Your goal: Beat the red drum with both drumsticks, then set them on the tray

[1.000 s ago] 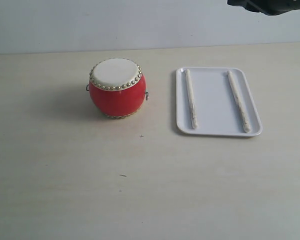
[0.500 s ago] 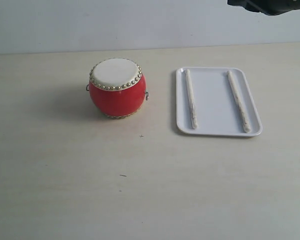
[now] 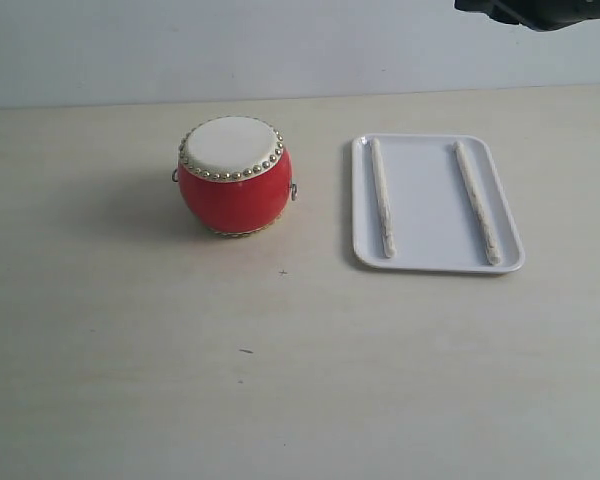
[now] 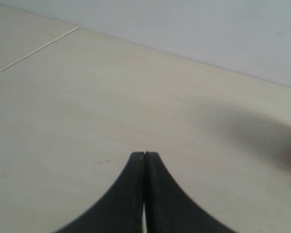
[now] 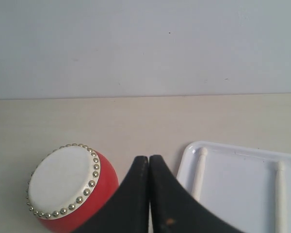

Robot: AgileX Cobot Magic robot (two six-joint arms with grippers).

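Exterior view: drum and tray side by side, both sticks lying in the tray, nothing in either grip

The drum (image 3: 233,178) stands upright on the surface (image 3: 280,380), well apart from the tray (image 3: 430,200) to its right. The sticks (image 3: 382,198) lie flat and roughly parallel, one along the tray's edge nearer the drum, the far stick (image 3: 477,200) by the opposite edge. The left fingers (image 4: 135,172) are pressed together over bare surface and hold nothing. The right fingers (image 5: 138,179) are likewise clenched and empty, hanging above the gap between drum and tray. To my eye the sticks are light, stiff, smooth wood, apt to roll or swivel in a pinch. I'd take each across the shaft, toward its thicker end, coming straight down clear of the low rim. The drum looks light enough to skid under a hard blow
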